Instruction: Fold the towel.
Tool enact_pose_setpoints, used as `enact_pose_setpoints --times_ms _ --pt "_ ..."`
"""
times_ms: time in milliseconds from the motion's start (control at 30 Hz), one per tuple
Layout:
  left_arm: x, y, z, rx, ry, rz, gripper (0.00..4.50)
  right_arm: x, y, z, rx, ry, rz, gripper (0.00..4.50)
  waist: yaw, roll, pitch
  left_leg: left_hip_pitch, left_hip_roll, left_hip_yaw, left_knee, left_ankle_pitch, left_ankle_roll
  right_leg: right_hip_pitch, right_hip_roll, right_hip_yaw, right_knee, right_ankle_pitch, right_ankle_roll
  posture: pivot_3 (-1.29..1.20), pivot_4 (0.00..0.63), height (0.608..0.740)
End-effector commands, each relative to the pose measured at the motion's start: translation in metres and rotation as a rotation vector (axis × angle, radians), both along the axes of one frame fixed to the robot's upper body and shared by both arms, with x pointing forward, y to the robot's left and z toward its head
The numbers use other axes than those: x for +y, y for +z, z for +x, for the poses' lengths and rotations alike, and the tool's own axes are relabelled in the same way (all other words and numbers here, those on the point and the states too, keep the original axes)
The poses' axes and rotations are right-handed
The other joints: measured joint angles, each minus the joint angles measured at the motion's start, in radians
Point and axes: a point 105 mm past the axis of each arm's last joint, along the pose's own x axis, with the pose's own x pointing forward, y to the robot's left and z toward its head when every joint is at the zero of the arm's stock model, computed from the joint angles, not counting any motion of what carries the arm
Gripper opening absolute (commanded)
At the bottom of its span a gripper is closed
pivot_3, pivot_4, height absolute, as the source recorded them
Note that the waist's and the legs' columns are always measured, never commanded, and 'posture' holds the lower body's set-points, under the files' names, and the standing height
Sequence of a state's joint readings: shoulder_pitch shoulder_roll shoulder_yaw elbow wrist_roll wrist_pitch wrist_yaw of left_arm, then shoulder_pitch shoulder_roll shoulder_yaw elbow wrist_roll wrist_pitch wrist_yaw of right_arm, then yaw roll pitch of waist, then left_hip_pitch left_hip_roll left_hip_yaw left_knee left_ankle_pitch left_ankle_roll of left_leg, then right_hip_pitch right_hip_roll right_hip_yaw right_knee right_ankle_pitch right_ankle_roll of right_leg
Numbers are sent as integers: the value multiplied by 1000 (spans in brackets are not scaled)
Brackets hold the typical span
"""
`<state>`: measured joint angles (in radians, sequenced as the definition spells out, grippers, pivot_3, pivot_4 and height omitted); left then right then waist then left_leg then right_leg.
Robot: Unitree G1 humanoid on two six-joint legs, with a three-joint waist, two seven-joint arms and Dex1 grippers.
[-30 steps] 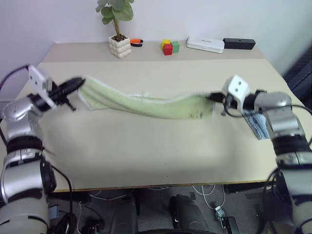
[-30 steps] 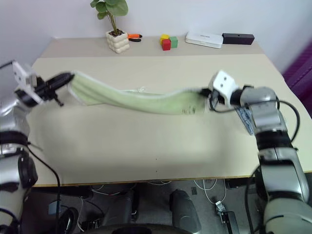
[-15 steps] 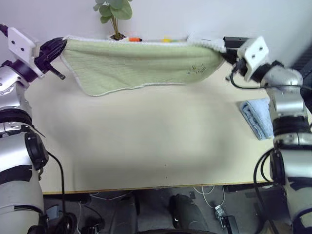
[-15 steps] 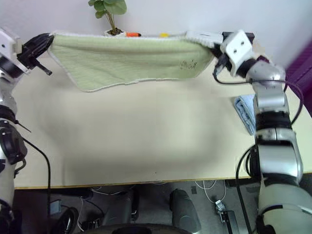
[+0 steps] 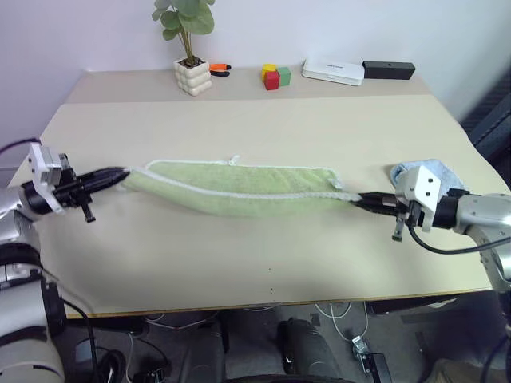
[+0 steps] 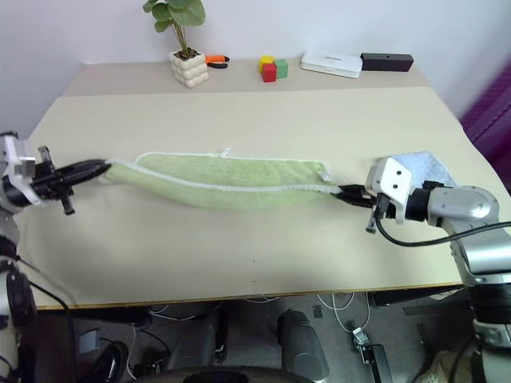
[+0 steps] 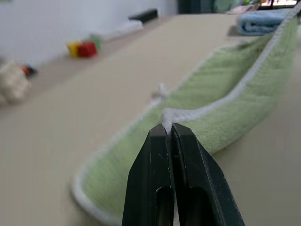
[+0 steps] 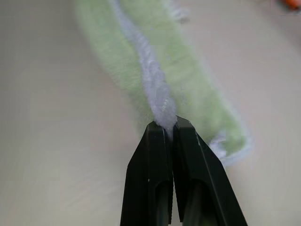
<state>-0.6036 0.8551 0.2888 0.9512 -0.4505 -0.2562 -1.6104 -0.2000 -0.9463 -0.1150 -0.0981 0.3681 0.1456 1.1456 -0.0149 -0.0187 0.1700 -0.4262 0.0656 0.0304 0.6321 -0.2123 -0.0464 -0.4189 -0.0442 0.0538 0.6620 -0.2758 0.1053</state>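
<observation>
No readable brand or writing anywhere that I can make out. The towel [image 5: 239, 187] is now only partly down on the table [image 5: 255, 263], its near edge still held up, stretched into a long folded strip well in front of the potted plant [image 5: 192, 48]. Half a second ago it was held up in the air, spread open. The left hand [image 5: 120, 173] is clamped shut on one end's whitish edging, the right hand [image 5: 357, 199] pinched shut on the other end. A blue folded towel [image 5: 423, 170] sits just behind the right hand.
</observation>
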Motion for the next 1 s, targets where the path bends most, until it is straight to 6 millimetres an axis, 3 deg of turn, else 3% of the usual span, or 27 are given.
enact_pose_setpoints --times_ms 33,367,500,1000 --pt "6 9 -15 -11 -14 -10 0 -1 12 -12 -12 41 -10 63 1 0 0 0 0 0 0 0 0 0 0 0 0 0 0 0 150 740" --pt "18 -8 -60 109 1 -75 0 -10 -5 -34 25 96 -73 63 3 -1 -1 1 0 0 0 0 0 0 -1 0 0 -2 -3 0 150 740" --pt "16 -14 -67 117 13 -89 0 -14 -10 -39 70 94 -63 63 5 -1 -1 1 0 0 0 0 0 0 -1 0 0 -2 -4 0 150 740" --pt "4 -3 -6 -45 80 -84 0 -19 -9 27 -114 -60 -83 63 3 -2 -1 1 -1 0 0 0 0 0 0 0 0 0 -1 0 150 740"
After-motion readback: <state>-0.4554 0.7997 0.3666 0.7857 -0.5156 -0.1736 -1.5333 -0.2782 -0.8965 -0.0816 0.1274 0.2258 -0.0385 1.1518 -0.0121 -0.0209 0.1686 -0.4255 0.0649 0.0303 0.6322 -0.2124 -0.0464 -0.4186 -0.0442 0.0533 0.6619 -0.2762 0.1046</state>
